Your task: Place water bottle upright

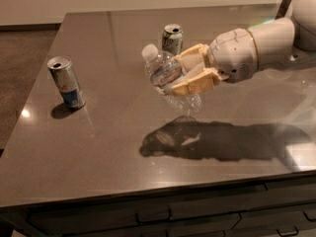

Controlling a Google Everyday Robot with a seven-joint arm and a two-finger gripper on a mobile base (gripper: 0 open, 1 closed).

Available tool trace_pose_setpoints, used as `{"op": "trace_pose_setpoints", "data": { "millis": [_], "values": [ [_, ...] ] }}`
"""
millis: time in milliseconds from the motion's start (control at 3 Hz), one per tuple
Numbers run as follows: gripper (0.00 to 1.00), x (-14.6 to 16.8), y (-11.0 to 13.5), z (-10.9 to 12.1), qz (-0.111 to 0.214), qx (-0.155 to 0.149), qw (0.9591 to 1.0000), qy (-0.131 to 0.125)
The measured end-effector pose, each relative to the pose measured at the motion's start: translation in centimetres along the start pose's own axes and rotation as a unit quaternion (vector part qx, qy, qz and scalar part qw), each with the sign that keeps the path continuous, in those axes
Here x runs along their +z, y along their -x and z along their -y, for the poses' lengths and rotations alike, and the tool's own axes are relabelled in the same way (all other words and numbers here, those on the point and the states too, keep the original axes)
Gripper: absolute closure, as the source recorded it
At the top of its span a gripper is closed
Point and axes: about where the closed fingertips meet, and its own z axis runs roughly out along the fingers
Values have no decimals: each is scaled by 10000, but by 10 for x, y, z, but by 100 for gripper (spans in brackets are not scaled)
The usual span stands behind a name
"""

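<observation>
The water bottle [165, 78] is a small clear ribbed bottle with a white cap and a red-and-white label band. It hangs tilted in the air above the middle of the dark table [98, 147], cap up and to the left, base down and to the right. My gripper [190, 75] reaches in from the right and is shut on the bottle's middle, with its tan fingers [195, 85] across the label. The bottle's shadow lies on the table below.
A green-white can [172, 38] stands upright just behind the bottle. A silver-blue slim can [66, 82] stands upright at the left. The table's front edge runs along the bottom, with drawers [163, 214] under it. The floor lies past the left edge.
</observation>
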Motion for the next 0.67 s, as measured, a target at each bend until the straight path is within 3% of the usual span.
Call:
{"op": "trace_pose_setpoints", "data": {
  "millis": [333,667],
  "values": [
    [100,-8,4,6,735,265,9962,-387],
    [100,-17,-2,13,1419,585,9860,-656]
  ]
}}
